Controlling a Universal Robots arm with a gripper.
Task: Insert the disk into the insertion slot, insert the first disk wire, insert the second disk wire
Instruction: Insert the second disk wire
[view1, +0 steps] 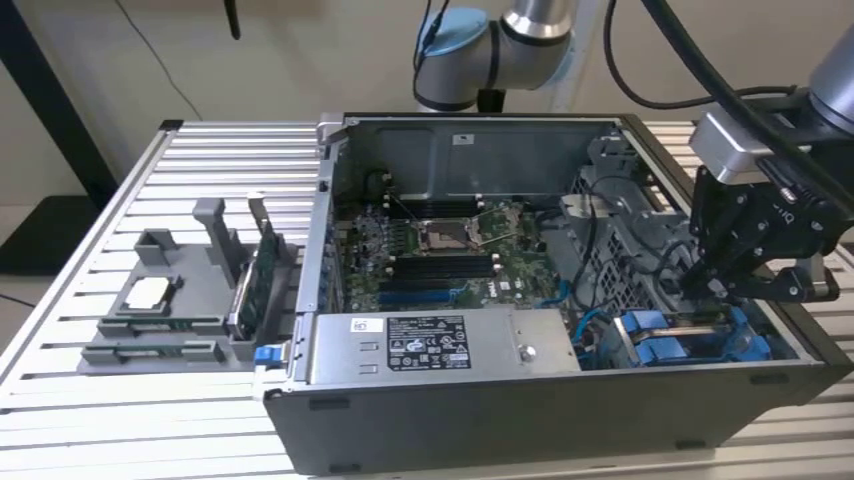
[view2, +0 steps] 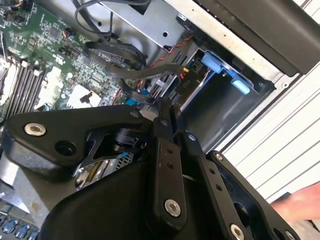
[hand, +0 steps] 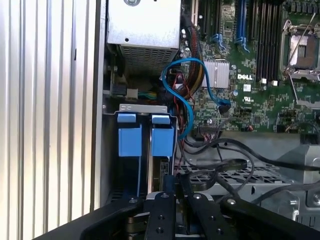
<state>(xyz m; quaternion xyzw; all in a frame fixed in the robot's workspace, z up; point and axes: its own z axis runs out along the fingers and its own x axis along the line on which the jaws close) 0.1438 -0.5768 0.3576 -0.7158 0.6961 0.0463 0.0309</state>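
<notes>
Robot hand (view1: 731, 285) low in the open computer case, fingers closed narrow, seemingly pinching a wire end | disk (hand: 161, 150) in its blue carrier already seated in the insertion slot (hand: 145, 108) | to do well: keep the connector square, press gently | count: two blue carriers, one hand, one case on the ribbed surface (view1: 160, 400)

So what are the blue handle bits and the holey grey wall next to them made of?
The blue carrier handles look like plastic: solid bright colour, smooth moulded shape, a soft dull sheen. The perforated cage wall looks like thin sheet metal, plain grey, punched with rows of small holes and folded at the edges. That is only how they look; the pictures cannot prove it.
</notes>
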